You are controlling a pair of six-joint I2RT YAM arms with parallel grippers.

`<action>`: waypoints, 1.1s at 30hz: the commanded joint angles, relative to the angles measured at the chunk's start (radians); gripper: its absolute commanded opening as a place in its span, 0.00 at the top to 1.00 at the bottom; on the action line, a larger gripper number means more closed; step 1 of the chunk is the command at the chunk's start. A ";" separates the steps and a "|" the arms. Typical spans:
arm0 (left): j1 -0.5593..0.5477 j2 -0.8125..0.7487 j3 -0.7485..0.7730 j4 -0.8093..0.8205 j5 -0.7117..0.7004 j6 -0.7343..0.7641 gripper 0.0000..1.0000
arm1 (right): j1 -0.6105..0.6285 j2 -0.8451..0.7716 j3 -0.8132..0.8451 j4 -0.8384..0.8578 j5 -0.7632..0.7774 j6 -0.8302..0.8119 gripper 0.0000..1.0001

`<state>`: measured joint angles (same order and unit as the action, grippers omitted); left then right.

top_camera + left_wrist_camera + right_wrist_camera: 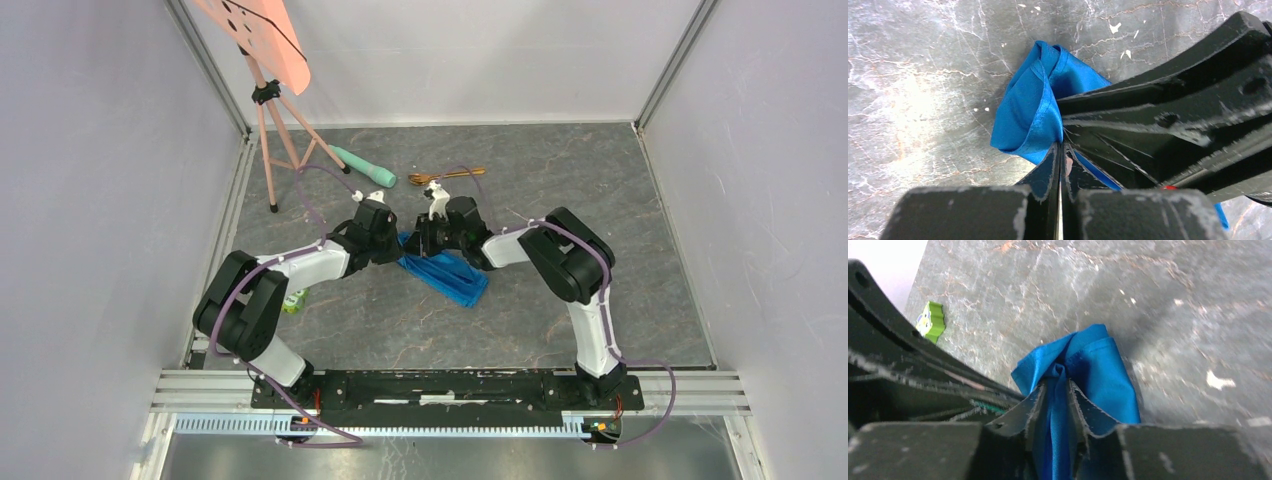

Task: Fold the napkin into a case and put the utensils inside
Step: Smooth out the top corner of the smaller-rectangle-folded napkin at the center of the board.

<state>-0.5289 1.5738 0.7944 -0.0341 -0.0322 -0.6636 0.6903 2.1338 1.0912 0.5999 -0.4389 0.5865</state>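
The bright blue napkin [452, 276] lies bunched and creased at mid-table, between both arms. My left gripper [396, 243] has its fingers pressed together on a raised fold of the napkin [1029, 112]; its tips [1062, 146] pinch the cloth edge. My right gripper [418, 244] faces it closely and is slightly open around a strip of the napkin [1098, 365], which runs between its fingers [1034, 402]. The right arm's black body [1173, 110] fills the left wrist view's right side. The copper-gold utensils [446, 177] lie on the table behind the grippers, apart from the cloth.
A mint-green cylinder lies left of the utensils. A pink stand [268, 110] rises at the back left. A small green object [293, 300] [930, 320] sits by the left arm. Walls enclose the table.
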 commanded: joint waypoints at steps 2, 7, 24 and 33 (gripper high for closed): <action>-0.003 -0.015 0.004 0.027 -0.009 0.009 0.98 | -0.035 -0.158 -0.092 -0.021 -0.072 -0.029 0.69; -0.002 -0.026 -0.004 0.012 -0.006 0.019 0.98 | -0.073 -0.220 -0.120 -0.093 -0.072 -0.109 0.61; -0.001 -0.009 0.032 -0.042 0.059 -0.018 0.86 | -0.019 -0.113 -0.144 0.014 -0.009 -0.011 0.79; 0.043 -0.219 -0.122 -0.133 0.065 -0.121 0.48 | -0.032 -0.226 -0.167 -0.033 -0.024 -0.062 0.73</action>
<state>-0.5110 1.4509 0.7235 -0.1261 0.0067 -0.7021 0.6579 1.9846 0.9310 0.5583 -0.4641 0.5564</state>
